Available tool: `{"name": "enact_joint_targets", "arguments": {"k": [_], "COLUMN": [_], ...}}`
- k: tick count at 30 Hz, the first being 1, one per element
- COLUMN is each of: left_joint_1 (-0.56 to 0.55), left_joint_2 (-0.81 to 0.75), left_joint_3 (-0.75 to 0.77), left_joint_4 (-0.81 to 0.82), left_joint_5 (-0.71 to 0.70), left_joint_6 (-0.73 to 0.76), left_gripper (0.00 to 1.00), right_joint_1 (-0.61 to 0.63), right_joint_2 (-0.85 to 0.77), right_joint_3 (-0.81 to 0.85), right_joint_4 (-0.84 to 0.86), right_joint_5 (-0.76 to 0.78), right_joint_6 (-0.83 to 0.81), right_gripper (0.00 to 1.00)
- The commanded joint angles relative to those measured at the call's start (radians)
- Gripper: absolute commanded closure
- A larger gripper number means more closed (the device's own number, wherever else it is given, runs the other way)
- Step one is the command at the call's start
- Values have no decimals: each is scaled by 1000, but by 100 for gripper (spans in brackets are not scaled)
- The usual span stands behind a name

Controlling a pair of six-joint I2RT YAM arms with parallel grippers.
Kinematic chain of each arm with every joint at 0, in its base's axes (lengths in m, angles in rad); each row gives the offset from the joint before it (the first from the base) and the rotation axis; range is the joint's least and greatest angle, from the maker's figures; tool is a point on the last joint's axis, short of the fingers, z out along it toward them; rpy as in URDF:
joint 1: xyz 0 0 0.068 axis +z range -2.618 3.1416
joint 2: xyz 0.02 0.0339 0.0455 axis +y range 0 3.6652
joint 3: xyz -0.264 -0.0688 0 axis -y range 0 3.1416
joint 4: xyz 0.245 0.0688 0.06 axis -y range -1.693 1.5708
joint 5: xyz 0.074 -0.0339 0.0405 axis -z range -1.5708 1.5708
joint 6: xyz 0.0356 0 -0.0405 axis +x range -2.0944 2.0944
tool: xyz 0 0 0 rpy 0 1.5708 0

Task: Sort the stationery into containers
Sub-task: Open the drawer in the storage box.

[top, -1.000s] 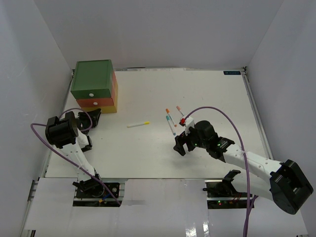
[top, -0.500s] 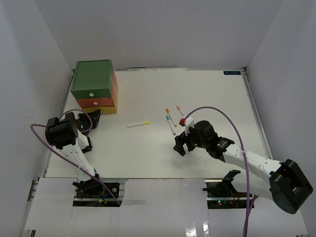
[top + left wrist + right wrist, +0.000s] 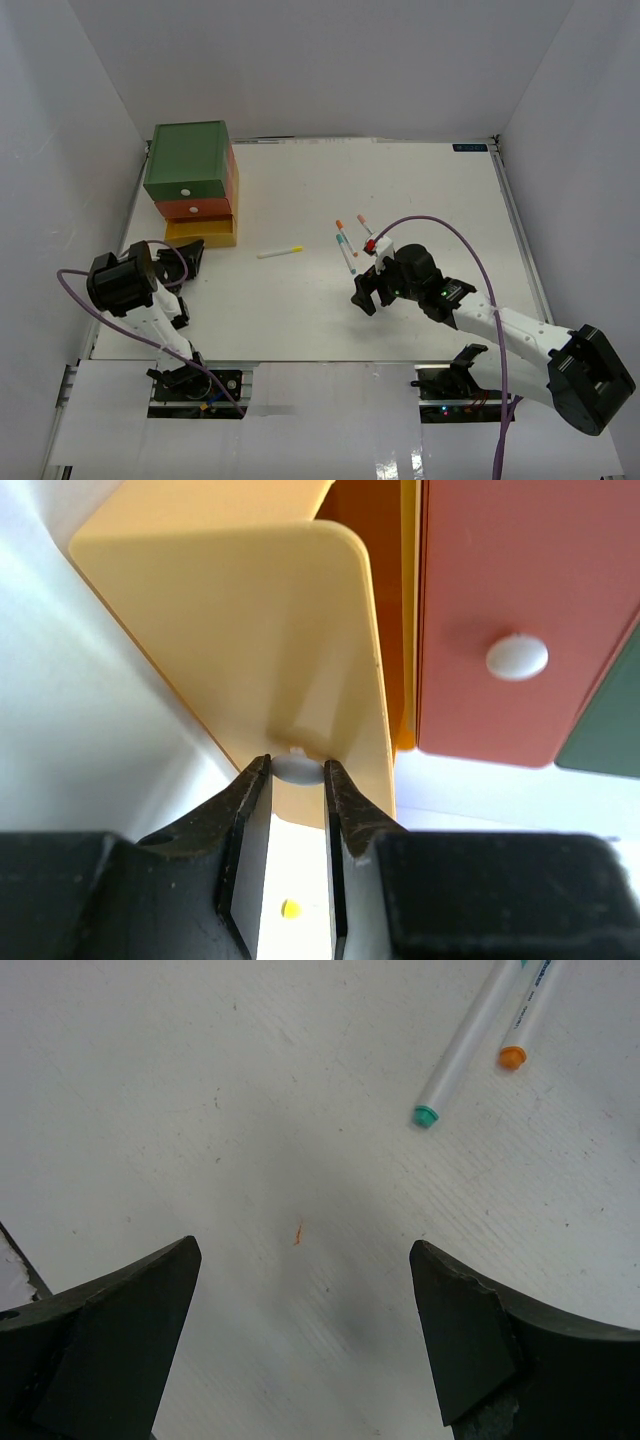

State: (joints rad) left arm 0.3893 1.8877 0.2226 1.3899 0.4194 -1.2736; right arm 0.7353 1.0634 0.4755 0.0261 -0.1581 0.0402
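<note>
The containers are three stacked drawers at the back left: green top (image 3: 185,160), orange-red middle (image 3: 196,208), yellow bottom (image 3: 205,231). The yellow drawer stands partly pulled out. My left gripper (image 3: 192,250) is shut on its small white knob (image 3: 297,768); the yellow drawer front (image 3: 240,630) fills the left wrist view. A yellow pen (image 3: 280,251) lies mid-table. Several pens (image 3: 346,243) lie just beyond my right gripper (image 3: 368,290), which is open and empty over bare table. The right wrist view shows a green-capped pen (image 3: 465,1055) and an orange-capped pen (image 3: 528,1020) ahead of the jaws.
The orange-red drawer (image 3: 510,600) with its white knob (image 3: 517,657) and the green drawer (image 3: 605,740) are shut. White walls enclose the table on three sides. A purple cable loops from each arm.
My left arm has drawn back toward the near edge with the knob in its grip, and the yellow drawer has slid out from the stack. The right arm has not moved.
</note>
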Motion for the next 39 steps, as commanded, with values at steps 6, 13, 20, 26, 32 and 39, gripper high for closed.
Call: {"name": "enact_joint_targets", "arguments": {"k": [6,13,20,26,32,39], "left_joint_1": [22,25,33,37,37,16], "left_joint_2": [-133,-131,-180,-371,-781,-960], "left_joint_3": [-124,-203,-239,-290,-273,-68], "left_joint_4": [383,409,405,266,-275,-863], "left_joint_5": [30,35,41,53,108,246], "left_joint_6": [23,14,-12,-39,72,264], "left_gripper": [79,74,43,36,33,30], "right_joint_1": [-1,-1,-1,-1,-1,-1], "right_joint_2": [-25,-29,-26,-36,-51,-92], "right_joint_3": [21,17,15,15,18,46], "right_joint_4": [28,29,32,28,12,-23], "right_joint_5": [-11,-12,-12,-11,-6,-24], "right_joint_6": [-11,-11,-10,-10,-6,7], "right_gripper": [9,8,8,9,9,9]}}
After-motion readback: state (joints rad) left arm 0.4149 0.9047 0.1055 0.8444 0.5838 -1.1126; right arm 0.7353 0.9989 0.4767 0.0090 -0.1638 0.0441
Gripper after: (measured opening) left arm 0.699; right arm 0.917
